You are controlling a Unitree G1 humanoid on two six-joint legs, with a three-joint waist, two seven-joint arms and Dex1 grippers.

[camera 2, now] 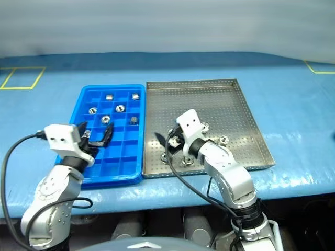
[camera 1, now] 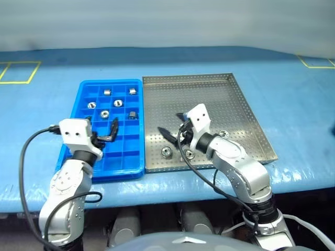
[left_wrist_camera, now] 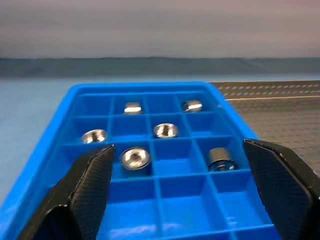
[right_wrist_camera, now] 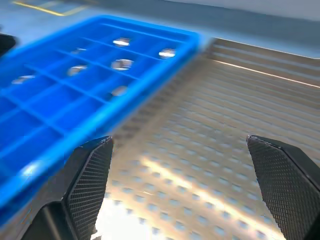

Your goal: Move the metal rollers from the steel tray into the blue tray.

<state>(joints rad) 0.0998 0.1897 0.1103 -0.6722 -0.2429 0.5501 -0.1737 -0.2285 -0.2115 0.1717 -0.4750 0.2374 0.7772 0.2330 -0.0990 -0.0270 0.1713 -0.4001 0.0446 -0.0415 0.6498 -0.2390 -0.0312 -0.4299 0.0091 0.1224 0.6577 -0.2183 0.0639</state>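
Note:
The blue tray [camera 1: 135,166] lies on the left with several metal rollers [camera 1: 118,103] in its far compartments, one each. Beside it on the right sits the steel tray [camera 1: 230,94]; rollers [camera 1: 166,152] rest near its front edge, one [camera 1: 224,134] further right. My left gripper [camera 1: 102,129] hovers open over the blue tray's near half, nothing between its fingers [left_wrist_camera: 92,185]. My right gripper [camera 1: 172,128] hangs open over the steel tray's front left part, pointing toward the blue tray, with bare perforated floor [right_wrist_camera: 200,165] between its fingers.
Both trays sit on a blue-covered table [camera 1: 293,104] close to its front edge. Yellow tape squares [camera 1: 21,70] mark the far left and far right corners. Black cables [camera 1: 23,157] loop from both wrists.

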